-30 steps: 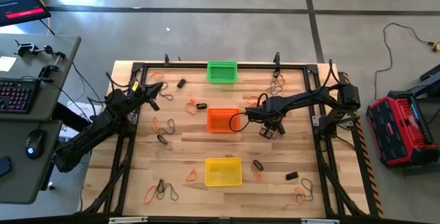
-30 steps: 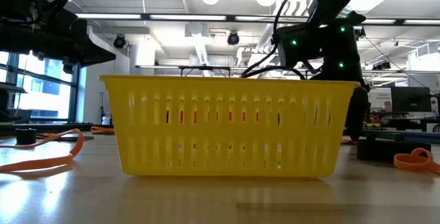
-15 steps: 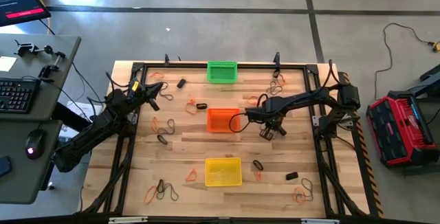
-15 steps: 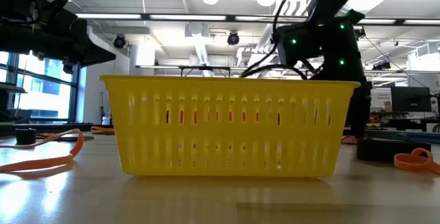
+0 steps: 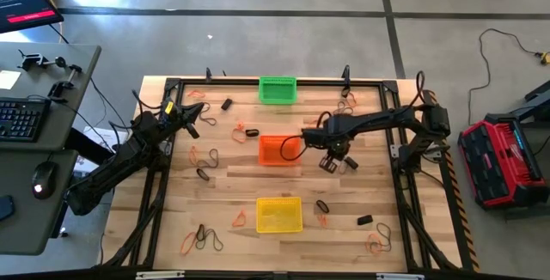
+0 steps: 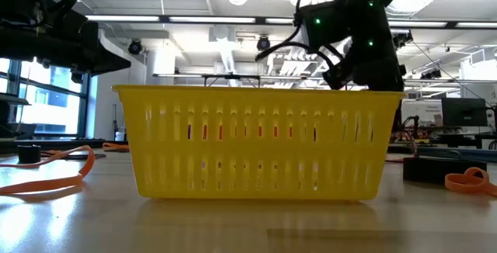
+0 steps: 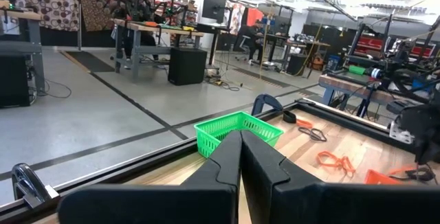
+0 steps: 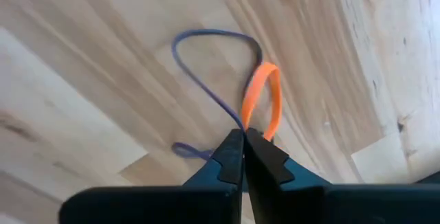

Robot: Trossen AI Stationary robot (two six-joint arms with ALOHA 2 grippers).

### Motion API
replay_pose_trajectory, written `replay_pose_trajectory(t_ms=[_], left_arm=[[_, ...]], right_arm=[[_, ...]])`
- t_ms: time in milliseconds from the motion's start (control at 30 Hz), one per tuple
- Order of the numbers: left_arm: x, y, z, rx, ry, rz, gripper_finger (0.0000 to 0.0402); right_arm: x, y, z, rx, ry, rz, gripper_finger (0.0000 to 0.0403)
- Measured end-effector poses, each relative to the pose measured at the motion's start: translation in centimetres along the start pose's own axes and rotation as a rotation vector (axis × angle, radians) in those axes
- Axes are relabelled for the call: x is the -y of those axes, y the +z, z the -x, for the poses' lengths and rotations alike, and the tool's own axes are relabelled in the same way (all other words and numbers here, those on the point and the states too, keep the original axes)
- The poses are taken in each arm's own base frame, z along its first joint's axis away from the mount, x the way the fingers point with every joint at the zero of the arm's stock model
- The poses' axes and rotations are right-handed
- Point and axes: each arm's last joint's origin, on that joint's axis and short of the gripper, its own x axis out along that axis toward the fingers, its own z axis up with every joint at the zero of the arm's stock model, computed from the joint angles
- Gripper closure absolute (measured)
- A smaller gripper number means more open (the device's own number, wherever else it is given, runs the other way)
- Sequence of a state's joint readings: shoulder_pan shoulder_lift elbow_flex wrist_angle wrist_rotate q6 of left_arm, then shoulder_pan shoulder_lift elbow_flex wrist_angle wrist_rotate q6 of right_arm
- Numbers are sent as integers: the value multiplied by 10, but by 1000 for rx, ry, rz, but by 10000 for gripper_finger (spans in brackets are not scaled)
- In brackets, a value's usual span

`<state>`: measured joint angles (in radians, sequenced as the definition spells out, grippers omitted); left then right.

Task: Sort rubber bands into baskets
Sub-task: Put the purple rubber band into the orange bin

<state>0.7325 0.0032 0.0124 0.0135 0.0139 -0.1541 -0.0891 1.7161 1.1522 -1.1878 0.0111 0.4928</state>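
The right pincer (image 8: pixel 243 136) is clamped on two tangled bands at once, an orange band (image 8: pixel 262 100) and a dark band (image 8: pixel 199 66), above the counter (image 5: pixel 361 185) beside the orange basket (image 5: pixel 277 149). Both could drop in together, missorting one. Far off, the left pincer (image 7: pixel 240 148) waits closed.

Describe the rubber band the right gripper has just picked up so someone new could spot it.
Start at the orange basket in the middle of the table; the right gripper hangs just beside it, shut. Pinched at its fingertips is a thin orange rubber band, lifted off the wood, with a thin dark band caught alongside it.
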Motion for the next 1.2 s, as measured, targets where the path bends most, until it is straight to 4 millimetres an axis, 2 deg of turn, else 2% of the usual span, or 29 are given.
replay_pose_trajectory(t_ms=[233,700,967,1200], left_arm=[[0,0,0,0,0,0,401],[0,0,0,0,0,0,402],[0,0,0,0,0,0,401],[0,0,0,0,0,0,401]], right_arm=[[-2,3,13,13,28,-32,402],[-12,15,19,131,156,-18,402],[-17,20,57,193,194,-6,403],[-10,15,96,223,99,-18,403]])
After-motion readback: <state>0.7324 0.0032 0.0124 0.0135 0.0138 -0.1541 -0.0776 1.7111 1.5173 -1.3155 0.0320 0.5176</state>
